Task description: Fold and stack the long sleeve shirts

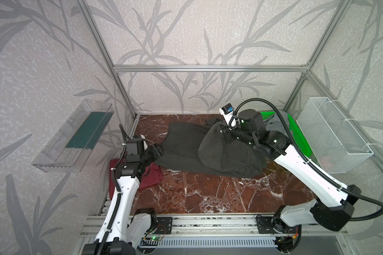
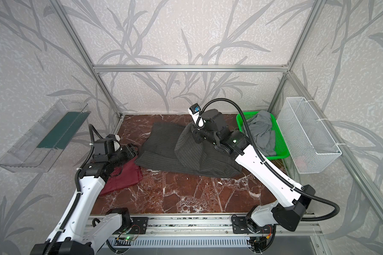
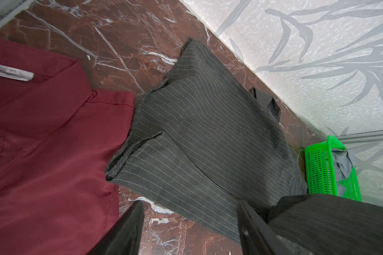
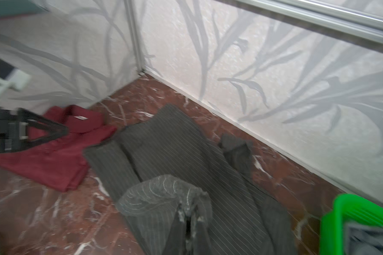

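Note:
A charcoal-grey pinstriped long sleeve shirt (image 1: 181, 141) (image 2: 161, 145) lies spread across the back middle of the marble table (image 1: 208, 194). My right gripper (image 1: 222, 130) (image 2: 192, 130) (image 4: 189, 212) is shut on a bunched fold of it, and the cloth hangs from the jaws like a tent above the rest of the shirt. A folded maroon shirt (image 1: 150, 176) (image 2: 124, 178) (image 3: 42, 143) lies at the left, partly under my left arm. My left gripper (image 1: 160, 152) (image 3: 189, 202) hovers open between the maroon shirt and the pinstriped shirt's (image 3: 208, 132) near edge, holding nothing.
A green plastic basket (image 1: 296, 134) (image 2: 282, 152) with a grey cloth (image 2: 261, 130) in it stands at the back right, behind my right arm. A white wire basket (image 1: 336, 136) hangs on the right wall and a clear tray (image 1: 75, 136) on the left wall.

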`<act>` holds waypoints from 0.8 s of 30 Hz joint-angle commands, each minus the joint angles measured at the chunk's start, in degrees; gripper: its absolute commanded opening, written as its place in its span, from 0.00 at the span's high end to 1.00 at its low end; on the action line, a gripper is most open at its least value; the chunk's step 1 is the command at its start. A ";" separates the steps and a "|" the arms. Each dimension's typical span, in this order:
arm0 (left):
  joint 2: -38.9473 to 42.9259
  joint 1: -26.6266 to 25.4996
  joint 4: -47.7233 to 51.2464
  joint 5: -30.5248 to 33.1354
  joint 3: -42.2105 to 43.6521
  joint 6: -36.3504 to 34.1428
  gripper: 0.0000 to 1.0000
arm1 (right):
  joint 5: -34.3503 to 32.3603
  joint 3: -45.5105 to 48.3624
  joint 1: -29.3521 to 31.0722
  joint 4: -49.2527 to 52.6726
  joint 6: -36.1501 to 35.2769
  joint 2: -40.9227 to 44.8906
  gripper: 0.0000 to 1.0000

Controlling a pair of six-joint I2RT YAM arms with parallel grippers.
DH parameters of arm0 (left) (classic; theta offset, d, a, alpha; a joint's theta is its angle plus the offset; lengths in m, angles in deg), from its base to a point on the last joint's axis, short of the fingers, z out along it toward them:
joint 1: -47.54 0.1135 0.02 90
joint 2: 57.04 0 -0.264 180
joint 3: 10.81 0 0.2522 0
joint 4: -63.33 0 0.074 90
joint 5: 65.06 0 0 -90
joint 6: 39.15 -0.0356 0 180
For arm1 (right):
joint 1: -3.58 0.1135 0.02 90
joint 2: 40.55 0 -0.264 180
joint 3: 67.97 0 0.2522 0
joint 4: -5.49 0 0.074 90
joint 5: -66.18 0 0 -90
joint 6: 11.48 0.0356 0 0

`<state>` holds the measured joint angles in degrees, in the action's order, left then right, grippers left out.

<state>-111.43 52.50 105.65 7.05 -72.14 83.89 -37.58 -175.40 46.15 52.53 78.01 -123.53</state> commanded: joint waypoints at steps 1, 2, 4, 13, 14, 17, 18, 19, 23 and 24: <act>-0.38 0.24 -3.13 -4.46 0.82 0.18 0.32 | -21.11 -5.67 -3.04 4.65 -0.18 -2.58 1.00; -0.37 0.25 -3.77 -5.30 0.94 0.32 0.32 | -22.62 -6.97 -4.52 5.03 0.44 -3.17 1.00; -0.32 0.29 -4.77 -6.72 1.21 0.38 0.32 | -21.35 -7.75 -7.74 3.87 2.14 -3.20 1.00; -0.85 0.31 -5.98 -8.78 1.63 0.67 0.32 | -26.80 -10.92 -11.76 -4.19 -5.10 -8.73 1.00; -0.76 0.25 -5.97 -8.78 1.69 0.64 0.32 | -27.66 -11.35 -12.00 -4.98 -6.34 -9.38 1.00; -0.97 0.27 -6.07 -8.66 1.72 0.66 0.32 | -30.44 -13.44 -13.02 -6.48 -8.86 -11.15 1.00; -1.04 0.24 -6.14 -8.74 1.61 0.65 0.32 | -32.05 -13.95 -13.05 -7.10 -10.25 -11.60 1.00; -1.15 0.28 -6.09 -8.80 1.60 0.75 0.32 | -33.17 -14.32 -13.10 -7.60 -11.96 -12.27 1.00; -1.33 0.25 -6.01 -8.83 1.72 0.76 0.32 | -37.68 -15.36 -12.96 -6.38 -16.04 -14.49 1.00; -1.33 0.32 -6.02 -8.93 1.73 0.72 0.32 | -40.22 -14.95 -13.02 -7.22 -18.23 -16.21 1.00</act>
<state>-112.65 52.50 100.56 -1.00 -70.89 84.46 -70.45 -189.00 33.30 47.56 65.75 -138.13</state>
